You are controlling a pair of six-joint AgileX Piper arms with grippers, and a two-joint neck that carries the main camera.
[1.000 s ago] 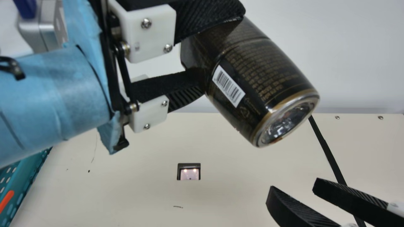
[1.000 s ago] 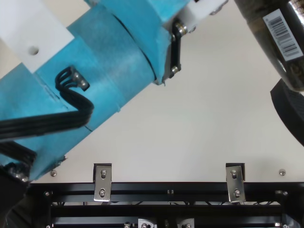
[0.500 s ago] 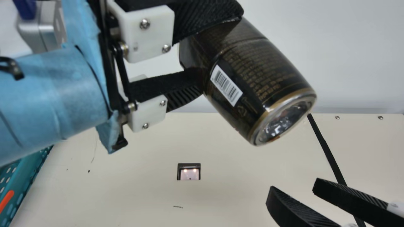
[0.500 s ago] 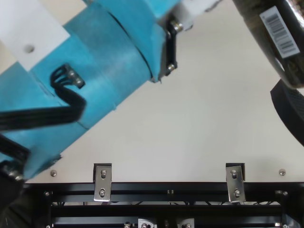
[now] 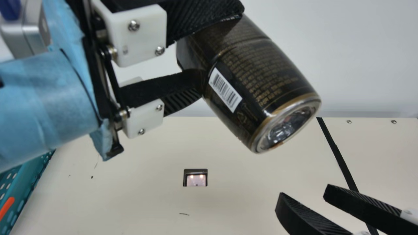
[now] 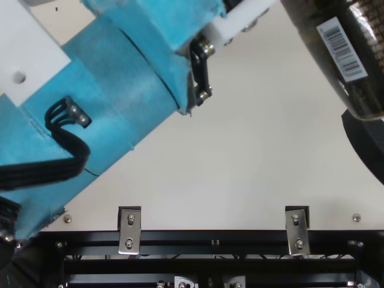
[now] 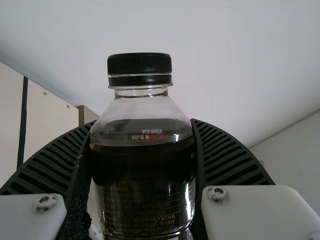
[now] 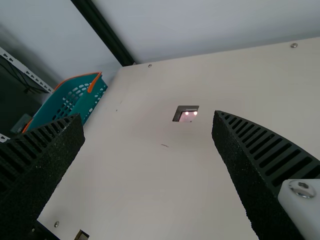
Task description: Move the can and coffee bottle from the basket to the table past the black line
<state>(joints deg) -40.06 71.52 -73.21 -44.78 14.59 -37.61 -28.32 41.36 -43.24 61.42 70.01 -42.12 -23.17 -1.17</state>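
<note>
Cream tabletop (image 5: 130,202) stretches behind the arms, with the teal basket (image 5: 26,182) at the main view's left and the black line (image 5: 340,156) running down its right side. Over the last second the left gripper (image 7: 144,122) has drifted a little leftward, back toward the basket's side, carrying the dark coffee bottle (image 5: 258,85) along. Its ribbed fingers are parted by the bottle's width and clamp it from both sides. The bottle hangs tilted in the air, base toward the main camera, and appears short of the line, so that small shift seems to gain nothing yet; it probably still has to cross and be lowered. The right gripper (image 5: 303,193) has stayed put, spread wide, holding nothing.
</note>
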